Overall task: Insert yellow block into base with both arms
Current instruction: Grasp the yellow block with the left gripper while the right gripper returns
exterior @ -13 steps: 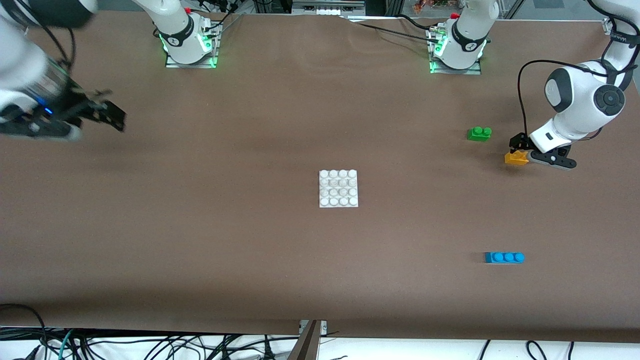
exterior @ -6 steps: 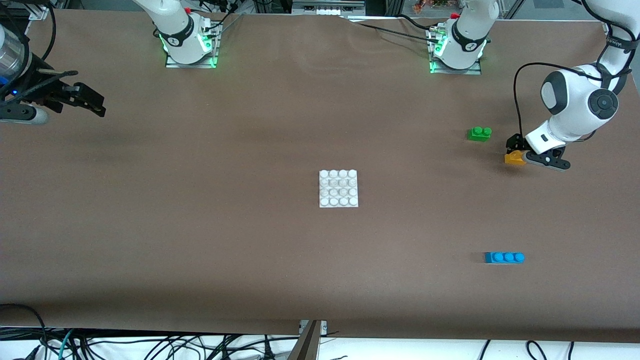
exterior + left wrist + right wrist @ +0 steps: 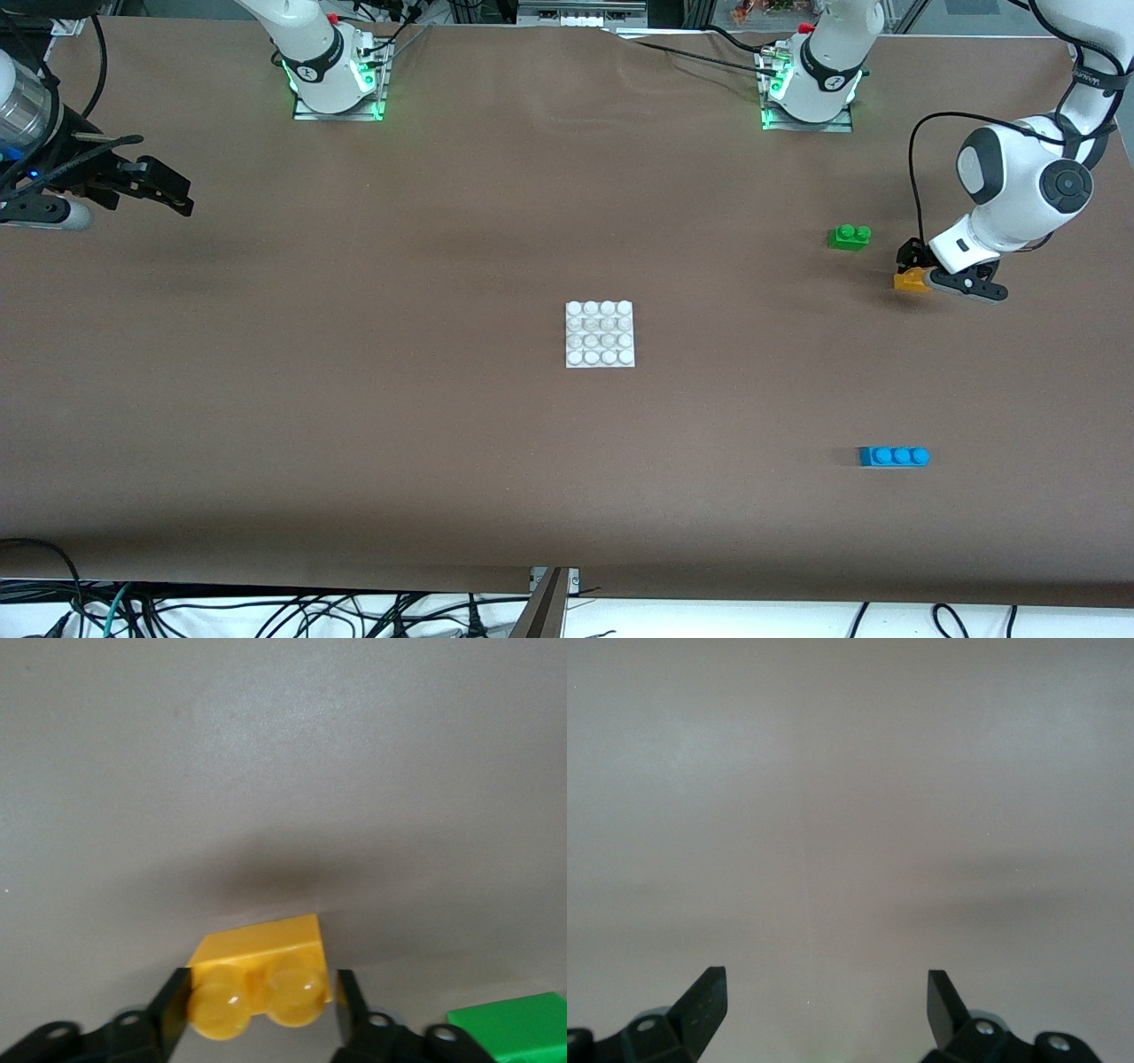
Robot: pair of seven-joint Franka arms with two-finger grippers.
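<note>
Front cam high, faces both bases; wrist cams over table (left shares yellow block (image 3: pixel 259 979)).

Left arm bent low at its end of the table, left gripper (image 3: pixel 912 268) down at the surface, fingers (image 3: pixel 170 1014) closing on the yellow block (image 3: pixel 260 979). Right arm out at its end, waiting, right gripper (image 3: pixel 168 188) raised over the table, fingers (image 3: pixel 702 1001) spread wide.
</note>
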